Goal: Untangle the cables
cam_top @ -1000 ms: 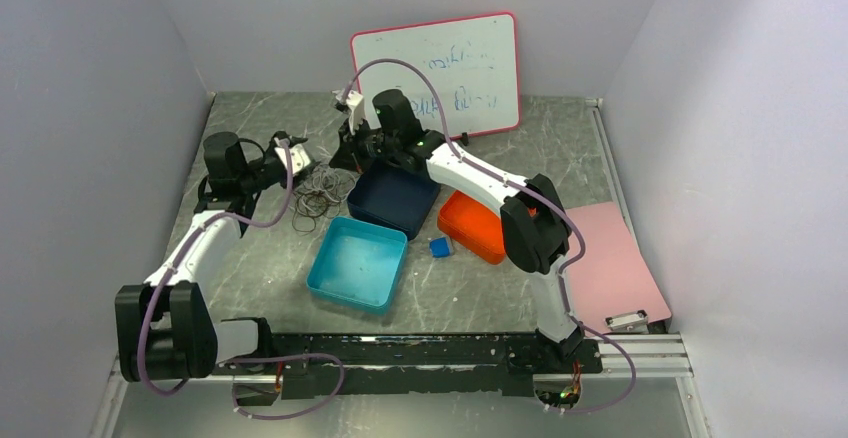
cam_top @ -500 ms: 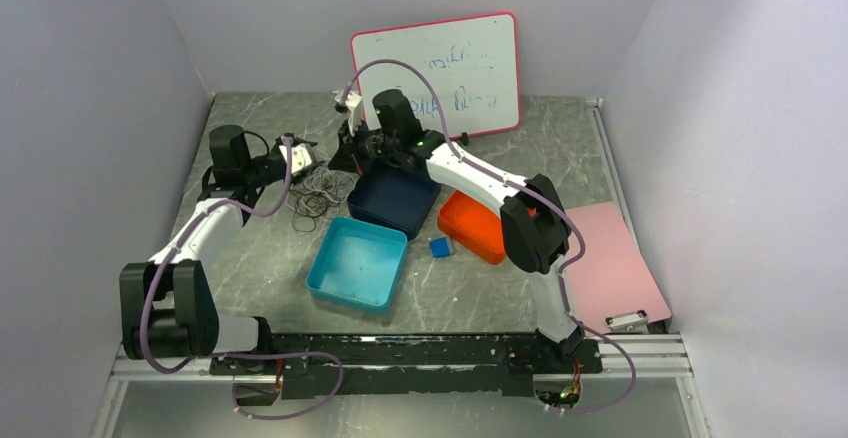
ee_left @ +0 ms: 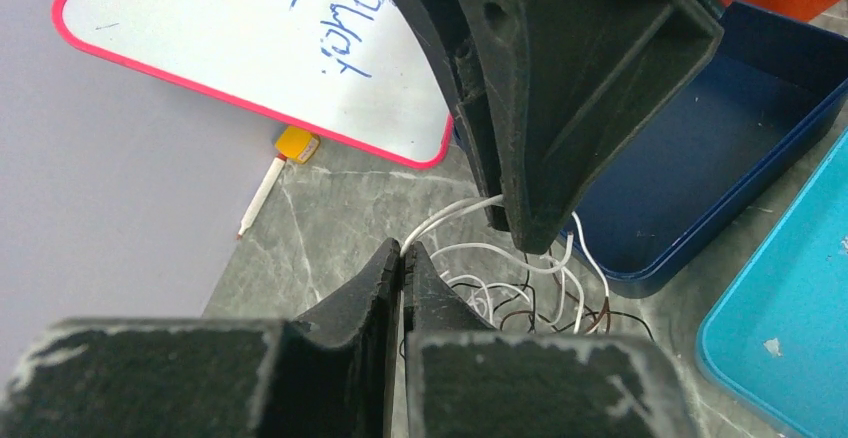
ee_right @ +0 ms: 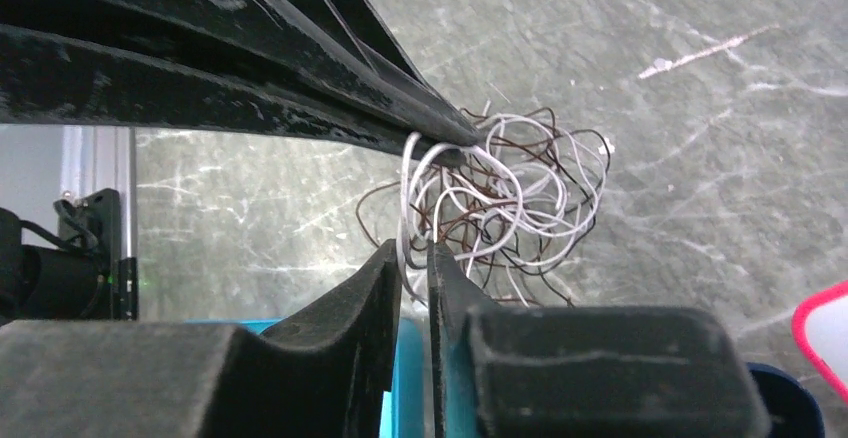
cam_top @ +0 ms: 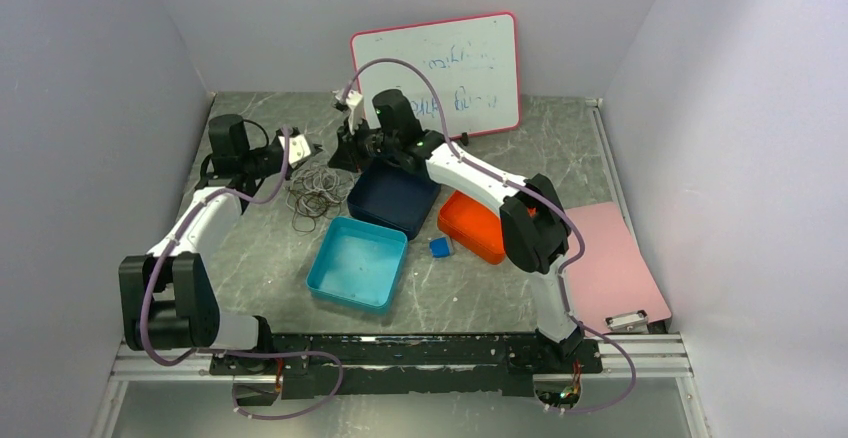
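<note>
The cables are a tangle of thin white, brown and black loops on the marble table, left of the dark blue tray. My left gripper is shut, pinching a white strand at its very tips. That strand runs over to the right gripper's tips. My right gripper stands high above the tangle with a narrow gap between its jaws. A white loop hangs loosely through that gap. The two grippers almost touch over the pile, the left gripper on one side and the right gripper on the other.
A dark blue tray, a teal tray and an orange tray sit right of the tangle. A small blue block lies between them. A whiteboard leans on the back wall, with a marker at its foot. A pink sheet lies at the right.
My left gripper has barely moved and has shut on a white strand. My right gripper's jaws have parted a little.
</note>
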Controlling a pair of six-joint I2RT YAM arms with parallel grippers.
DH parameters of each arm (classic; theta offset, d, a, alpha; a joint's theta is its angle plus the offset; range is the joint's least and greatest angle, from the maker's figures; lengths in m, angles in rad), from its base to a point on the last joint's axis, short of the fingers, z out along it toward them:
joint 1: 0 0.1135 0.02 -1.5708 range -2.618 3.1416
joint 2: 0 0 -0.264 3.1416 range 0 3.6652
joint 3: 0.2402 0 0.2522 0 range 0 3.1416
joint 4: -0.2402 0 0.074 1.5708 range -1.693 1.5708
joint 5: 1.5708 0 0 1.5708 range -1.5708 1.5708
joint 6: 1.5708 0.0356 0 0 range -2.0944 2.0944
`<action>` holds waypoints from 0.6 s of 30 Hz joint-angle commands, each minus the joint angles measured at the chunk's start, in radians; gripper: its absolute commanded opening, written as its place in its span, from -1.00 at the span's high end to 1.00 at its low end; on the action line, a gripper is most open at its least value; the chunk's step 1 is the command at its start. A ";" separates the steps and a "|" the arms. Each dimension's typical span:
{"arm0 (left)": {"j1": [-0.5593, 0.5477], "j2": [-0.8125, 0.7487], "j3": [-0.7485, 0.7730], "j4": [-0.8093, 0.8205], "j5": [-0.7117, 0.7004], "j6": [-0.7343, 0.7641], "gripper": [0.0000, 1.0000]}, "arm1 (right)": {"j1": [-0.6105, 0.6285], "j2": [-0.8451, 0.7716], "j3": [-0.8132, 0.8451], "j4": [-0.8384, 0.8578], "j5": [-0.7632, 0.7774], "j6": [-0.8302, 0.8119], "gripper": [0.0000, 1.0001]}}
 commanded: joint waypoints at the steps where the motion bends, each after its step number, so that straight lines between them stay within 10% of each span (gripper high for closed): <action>1: 0.005 -0.014 0.031 -0.018 0.036 -0.003 0.86 | 0.000 -0.041 -0.052 0.023 0.074 -0.005 0.49; 18: 0.019 -0.096 0.023 -0.049 -0.028 -0.009 0.86 | -0.011 -0.068 -0.172 0.056 0.288 -0.058 0.00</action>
